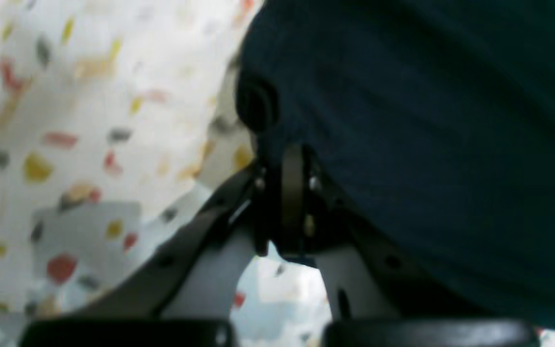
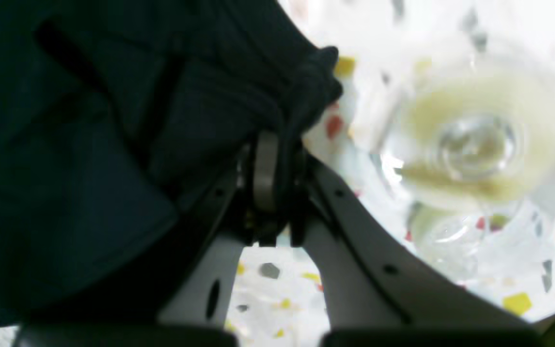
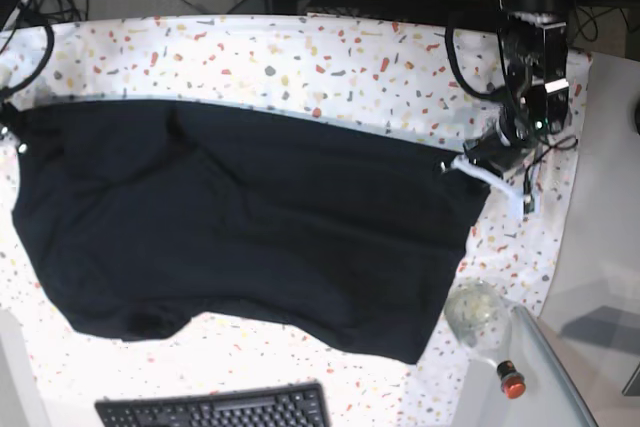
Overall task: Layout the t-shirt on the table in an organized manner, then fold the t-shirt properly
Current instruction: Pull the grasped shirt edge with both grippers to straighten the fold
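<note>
At nine o'clock the right gripper (image 3: 18, 142) pinches one corner of the black t-shirt (image 3: 250, 232), spread flat across the speckled worktop (image 3: 330, 57), while at three o'clock the left gripper (image 3: 452, 163) clamps the opposite corner

Left gripper (image 1: 291, 193): jaws closed, pinching t-shirt (image 3: 250, 227) edge. Right gripper (image 2: 270, 178): jaws closed, fabric bunched between fingertips. Arms spread wide apart.
</note>
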Robot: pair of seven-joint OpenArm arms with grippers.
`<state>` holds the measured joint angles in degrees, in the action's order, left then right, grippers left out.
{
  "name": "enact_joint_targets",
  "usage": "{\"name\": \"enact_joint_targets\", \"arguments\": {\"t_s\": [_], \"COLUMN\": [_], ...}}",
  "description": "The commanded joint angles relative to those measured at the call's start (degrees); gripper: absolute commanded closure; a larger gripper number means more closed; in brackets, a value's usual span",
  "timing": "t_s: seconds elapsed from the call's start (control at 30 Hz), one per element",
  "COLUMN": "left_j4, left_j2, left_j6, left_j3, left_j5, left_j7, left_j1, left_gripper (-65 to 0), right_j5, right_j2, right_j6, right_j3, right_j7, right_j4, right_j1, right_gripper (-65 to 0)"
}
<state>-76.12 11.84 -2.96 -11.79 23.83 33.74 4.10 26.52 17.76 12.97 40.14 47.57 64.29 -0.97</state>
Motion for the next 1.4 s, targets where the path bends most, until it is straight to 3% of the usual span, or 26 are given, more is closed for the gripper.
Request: {"name": "enact_joint_targets", "arguments": {"t_s": [0.0, 0.1, 0.33, 0.53, 0.77, 1.23, 1.37], "left_j4": [-1.6, -1.7, -4.3, -7.4, -7.4, -6.5, -6.5], "left_j2": [0.9, 0.9, 1.4, 1.3, 1.1, -1.0, -1.2], "left_j6": [0.3, 0.3, 0.3, 0.3, 0.3, 0.1, 0.3], "left_j3": [-0.5, -0.5, -2.7, -6.6, -6.6, -7.8, -4.3], "left_j5": [-0.2, -0.2, -0.2, -0.2, -0.1, -0.3, -0.3], "left_j7": [-1.7, -1.7, -1.8, -1.8, -1.8, -1.7, -1.7], "left_j1": [0.5, 2.6, 6.7, 10.5, 14.3, 14.4, 14.3], "left_gripper": [0.0, 0.0, 0.0, 0.0, 0.0, 0.0, 0.0], "right_j5": [0.7, 0.7, 0.6, 0.5, 0.4, 0.3, 0.3], "right_j2": [1.5, 1.4, 1.4, 1.4, 1.9, 2.0, 3.2], "right_j6": [1.0, 2.7, 2.9, 2.9, 2.9, 2.5, 2.1], "right_j3": [0.3, 0.6, 0.3, 0.2, 0.1, 0.7, 0.8], "right_j7": [-2.1, -3.2, -7.2, -7.2, -6.9, -7.1, -7.2], "right_j4": [1.4, 1.5, 1.6, 1.6, 1.6, 1.5, 1.0], "right_j1": [-0.2, -3.3, -8.0, -8.6, -8.3, -8.7, -8.7], "right_gripper": [0.0, 0.0, 0.0, 0.0, 0.0, 0.0, 0.0]}}
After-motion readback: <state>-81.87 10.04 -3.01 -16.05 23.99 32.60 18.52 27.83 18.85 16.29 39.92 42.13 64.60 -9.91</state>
